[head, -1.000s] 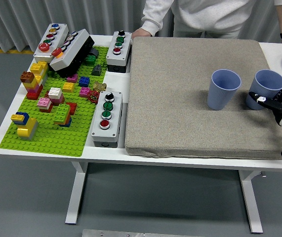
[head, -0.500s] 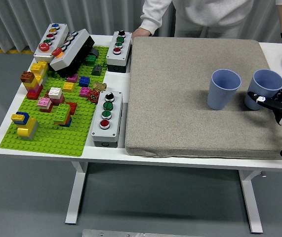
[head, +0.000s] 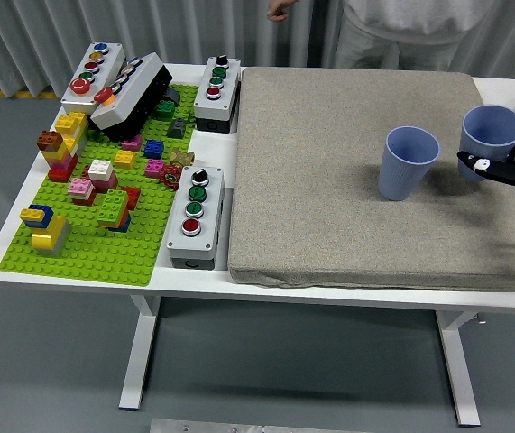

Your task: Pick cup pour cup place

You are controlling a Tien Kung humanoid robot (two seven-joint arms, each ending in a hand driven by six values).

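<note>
cups [head: 408,162] on mat [head: 329,180], bricks [head: 95,180] left

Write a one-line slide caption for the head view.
Right hand grips one blue cup at the grey mat's right edge, beside a second blue cup.

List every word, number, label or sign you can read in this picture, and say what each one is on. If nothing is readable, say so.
No text can be read anywhere.
The button boxes show coloured buttons only; any labels are too small to read.
The two blue cups, one standing on the mat and one held by the right hand, carry no print.
The grey mat, the green baseplate and its bricks show no lettering.
</note>
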